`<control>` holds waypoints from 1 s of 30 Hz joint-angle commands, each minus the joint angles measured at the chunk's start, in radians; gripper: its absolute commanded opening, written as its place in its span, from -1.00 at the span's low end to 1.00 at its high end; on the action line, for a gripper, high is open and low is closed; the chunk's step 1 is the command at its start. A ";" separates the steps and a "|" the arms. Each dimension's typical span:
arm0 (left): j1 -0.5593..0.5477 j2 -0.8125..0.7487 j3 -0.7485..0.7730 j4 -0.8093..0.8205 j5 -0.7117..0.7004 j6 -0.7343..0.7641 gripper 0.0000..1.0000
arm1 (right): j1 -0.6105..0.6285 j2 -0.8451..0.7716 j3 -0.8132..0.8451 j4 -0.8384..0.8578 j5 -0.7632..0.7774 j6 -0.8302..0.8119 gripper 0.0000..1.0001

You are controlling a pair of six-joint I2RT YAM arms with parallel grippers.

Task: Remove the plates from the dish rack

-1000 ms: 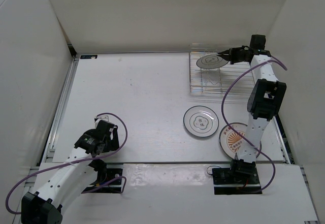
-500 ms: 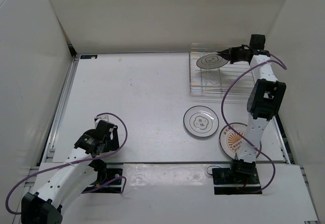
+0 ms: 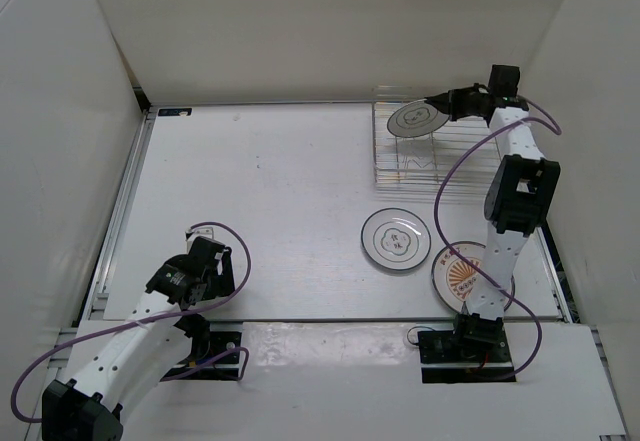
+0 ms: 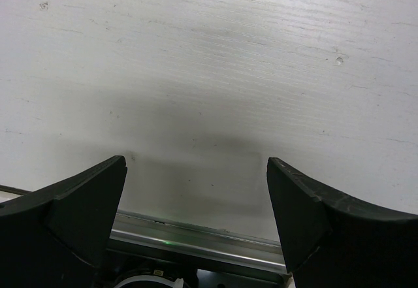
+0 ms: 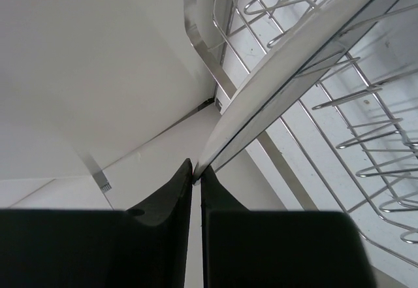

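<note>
A white plate with dark rings point(image 3: 417, 119) hangs tilted above the wire dish rack point(image 3: 420, 156) at the back right. My right gripper point(image 3: 447, 108) is shut on its rim; in the right wrist view the plate's edge point(image 5: 287, 79) is pinched at my gripper point(image 5: 197, 174), with the dish rack's wires point(image 5: 366, 164) behind it. A second ringed plate point(image 3: 396, 240) lies flat on the table. The orange sunburst plate point(image 3: 462, 273) lies near the right arm's base, partly hidden by it. My left gripper point(image 3: 222, 266) rests open over bare table near the front left, empty point(image 4: 196, 190).
White walls close in the table on the left, back and right. A metal rail point(image 4: 196, 242) runs along the table's near edge below my left gripper. A purple cable point(image 3: 470, 176) loops beside the right arm.
My right gripper has lifted the ringed plate a little higher and toward the back above the rack. The left arm has not moved.
</note>
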 commanded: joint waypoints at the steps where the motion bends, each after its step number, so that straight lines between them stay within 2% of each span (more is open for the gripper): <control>1: 0.003 -0.001 -0.011 0.011 0.004 0.006 1.00 | -0.006 0.014 0.060 0.067 -0.021 -0.012 -1.00; 10: 0.001 -0.009 -0.012 0.014 0.015 0.013 1.00 | -0.023 -0.052 0.003 0.120 -0.047 0.032 -1.00; 25: 0.001 -0.009 -0.012 0.020 0.026 0.020 1.00 | -0.032 -0.082 0.061 0.254 -0.093 0.204 -1.00; 30: -0.002 -0.002 -0.009 0.023 0.035 0.026 1.00 | -0.044 -0.116 0.084 0.300 -0.101 0.217 -1.00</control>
